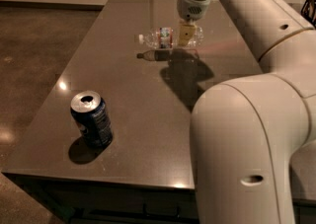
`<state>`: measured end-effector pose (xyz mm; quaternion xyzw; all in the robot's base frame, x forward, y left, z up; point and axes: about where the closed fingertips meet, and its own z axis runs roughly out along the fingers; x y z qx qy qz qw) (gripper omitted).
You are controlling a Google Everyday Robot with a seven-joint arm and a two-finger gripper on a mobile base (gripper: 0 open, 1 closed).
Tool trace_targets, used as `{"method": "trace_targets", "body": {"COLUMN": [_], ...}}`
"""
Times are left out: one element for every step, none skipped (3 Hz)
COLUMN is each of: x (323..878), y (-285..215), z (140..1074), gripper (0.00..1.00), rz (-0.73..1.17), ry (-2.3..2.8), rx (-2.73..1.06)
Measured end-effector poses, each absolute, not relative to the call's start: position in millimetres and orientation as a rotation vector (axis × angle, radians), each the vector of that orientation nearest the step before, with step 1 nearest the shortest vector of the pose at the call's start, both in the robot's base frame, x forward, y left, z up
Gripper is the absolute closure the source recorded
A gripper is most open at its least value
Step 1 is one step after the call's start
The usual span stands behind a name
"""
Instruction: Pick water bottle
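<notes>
The water bottle point(162, 37) is clear ribbed plastic with a white cap pointing left and a red-and-green label band. It lies horizontal, held a little above the dark table point(128, 104) at the far middle, with its shadow on the table just below it. My gripper point(186, 33) reaches down from above and is shut on the bottle's right half. Its pale yellow fingers point(184, 32) cover part of the bottle's body.
A dark blue soda can point(91, 124) stands upright, opened, near the table's front left. My large white arm point(252, 119) fills the right side and hides the table's right part. The table's left edge drops to a brown floor point(34, 60).
</notes>
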<state>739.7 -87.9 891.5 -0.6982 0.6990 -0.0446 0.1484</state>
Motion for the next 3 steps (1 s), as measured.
{"method": "trace_targets", "body": {"x": [718.1,692.2,672.0], "y": [-83.8,-76.4,-70.0], "z": [924.1,958.1,993.3], "gripper": [1.00,1.00,1.00], "rz": [-0.157,-0.139,-0.109], "ry": [1.959,1.882,1.796], "rx": [-2.014,-2.020,-2.007]}}
